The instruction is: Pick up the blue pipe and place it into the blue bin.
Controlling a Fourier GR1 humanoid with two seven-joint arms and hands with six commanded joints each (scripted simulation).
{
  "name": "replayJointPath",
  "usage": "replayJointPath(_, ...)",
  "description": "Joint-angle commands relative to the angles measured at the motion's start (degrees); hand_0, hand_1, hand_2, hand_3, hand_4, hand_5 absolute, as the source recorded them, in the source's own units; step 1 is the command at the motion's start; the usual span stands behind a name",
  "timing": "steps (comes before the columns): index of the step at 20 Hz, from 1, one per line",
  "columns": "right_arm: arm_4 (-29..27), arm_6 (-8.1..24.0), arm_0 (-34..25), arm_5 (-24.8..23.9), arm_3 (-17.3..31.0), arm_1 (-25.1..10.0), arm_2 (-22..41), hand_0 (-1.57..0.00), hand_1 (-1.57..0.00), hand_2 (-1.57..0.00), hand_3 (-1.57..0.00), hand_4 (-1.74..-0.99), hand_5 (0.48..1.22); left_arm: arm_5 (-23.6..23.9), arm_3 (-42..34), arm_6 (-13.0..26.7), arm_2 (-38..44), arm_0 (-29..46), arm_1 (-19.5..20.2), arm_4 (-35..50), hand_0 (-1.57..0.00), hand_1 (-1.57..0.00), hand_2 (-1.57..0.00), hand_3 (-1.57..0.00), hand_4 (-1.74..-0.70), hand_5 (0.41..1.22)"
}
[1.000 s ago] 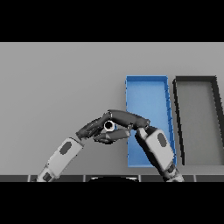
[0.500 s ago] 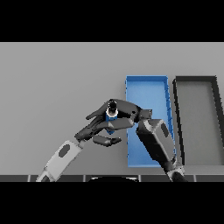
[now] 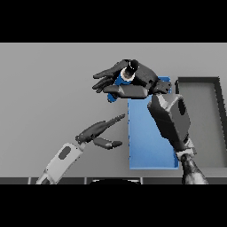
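Observation:
My right hand is raised above the table at the far-left corner of the blue bin. It is shut on the blue pipe, whose ring-shaped end faces me; only a small blue part of the pipe shows beside the fingers. The pipe hangs in the air just left of the bin's left wall. My left hand is lower and to the left, over the grey table, open with straight fingers and holding nothing. The right forearm hides part of the bin's right side.
A dark grey bin stands right beside the blue bin, sharing its long side. Grey table stretches to the left and behind.
The right hand has lifted the blue pipe up and away from me, toward the bin's far end. The left hand has let go and stayed at the lower left.

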Motion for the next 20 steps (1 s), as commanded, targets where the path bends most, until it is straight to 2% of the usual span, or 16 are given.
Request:
replayJointPath(1,1.6,-1.2,-1.0,-0.7,2.2,-0.4,-1.1,-1.57,-1.57,-1.57,-1.57,-1.497,1.221,0.1,-0.5,0.8,0.1,-0.5,-0.2,0.3,0.0,0.0,0.0,0.0,-0.86,0.484)
replayJointPath(4,5.9,-2.5,-2.5,-0.2,9.2,-4.6,-4.7,-1.57,-1.57,-1.57,-1.57,-1.498,1.221,0.4,-1.2,0.8,0.0,0.1,0.5,-0.2,0.0,0.0,0.0,0.0,-0.84,0.481)
replayJointPath(6,8.5,-1.6,-2.0,-0.9,14.1,-5.9,-6.4,-1.57,-1.57,-1.57,-1.57,-1.498,1.221,0.7,-1.4,1.0,0.3,-0.2,0.8,-0.6,0.0,0.0,0.0,0.0,-0.84,0.474)
replayJointPath(10,12.1,-0.4,2.6,-1.7,20.3,-7.7,-9.1,-1.57,-1.57,-1.57,-1.57,-1.499,1.221,1.4,-1.3,1.4,0.7,0.0,1.2,-1.1,0.0,0.0,0.0,0.0,-0.83,0.463)
replayJointPath(14,14.4,1.7,10.3,-2.9,20.4,-7.9,-9.9,-1.57,-1.57,-1.57,-1.57,-1.499,1.221,1.0,-1.8,0.9,0.9,0.6,1.9,-0.8,0.0,0.0,0.0,0.0,-0.83,0.463)
replayJointPath(18,17.3,6.3,18.5,-6.8,18.9,-7.4,-8.8,-1.57,-1.57,-1.57,-1.57,-1.499,1.221,0.9,-2.3,0.8,0.8,1.1,2.2,-0.7,0.0,0.0,0.0,0.0,-0.83,0.469)
replayJointPath(20,16.4,6.3,21.4,-10.7,20.0,-10.2,-5.1,-1.57,-1.57,-1.57,-1.57,-1.499,1.221,1.0,-2.6,1.1,0.5,0.9,1.8,-0.7,0.0,0.0,0.0,0.0,-0.83,0.47)
